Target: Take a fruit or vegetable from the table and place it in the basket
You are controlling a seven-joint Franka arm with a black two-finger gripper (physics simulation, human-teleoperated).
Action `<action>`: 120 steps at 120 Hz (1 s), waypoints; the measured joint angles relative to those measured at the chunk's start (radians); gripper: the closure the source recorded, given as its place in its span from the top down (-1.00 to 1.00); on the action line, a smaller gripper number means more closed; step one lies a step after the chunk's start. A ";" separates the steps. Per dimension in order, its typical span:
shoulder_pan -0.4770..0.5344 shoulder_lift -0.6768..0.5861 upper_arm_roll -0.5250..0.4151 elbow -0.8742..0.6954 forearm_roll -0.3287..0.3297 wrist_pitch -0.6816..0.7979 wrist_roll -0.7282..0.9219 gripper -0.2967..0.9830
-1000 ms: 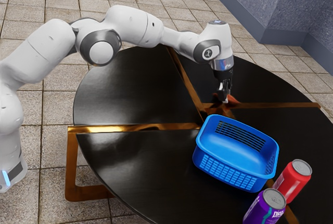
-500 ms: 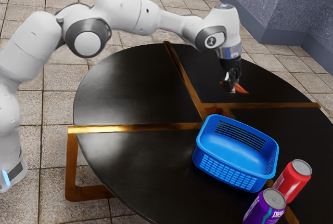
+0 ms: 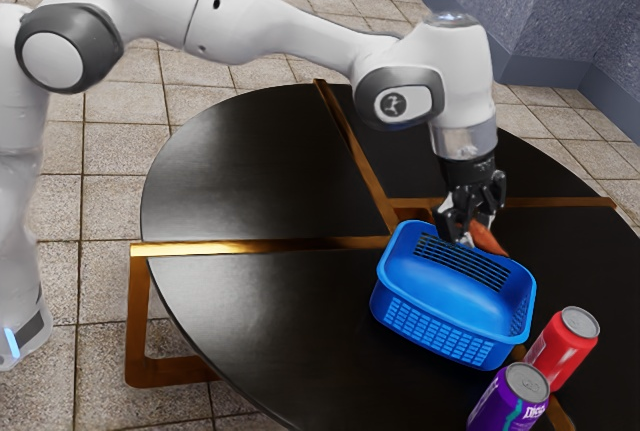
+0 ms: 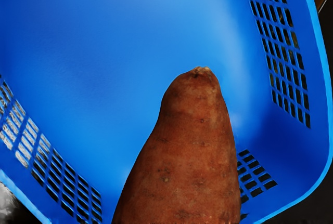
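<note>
In the exterior view my gripper (image 3: 470, 231) hangs over the far rim of the blue basket (image 3: 455, 289), shut on an orange-brown sweet potato (image 3: 487, 238). The vegetable slants out from between the fingers, one end pointing toward the exterior view's right. In the wrist view the sweet potato (image 4: 190, 151) reaches up from the lower edge, its blunt tip in front of the inside of the basket (image 4: 104, 52). The basket stands upright on the black table.
A red can (image 3: 562, 346) stands beside the basket toward the exterior view's right, with a purple can (image 3: 510, 399) close to it. Brass strips (image 3: 240, 247) cross the round black table (image 3: 270, 321).
The sweet potato has been lifted off the table in my gripper and carried toward the near side, to above the basket's far rim. The basket and cans have stayed put.
</note>
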 joint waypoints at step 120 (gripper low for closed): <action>0.023 -0.033 0.018 -0.118 0.070 0.006 -0.080 0.37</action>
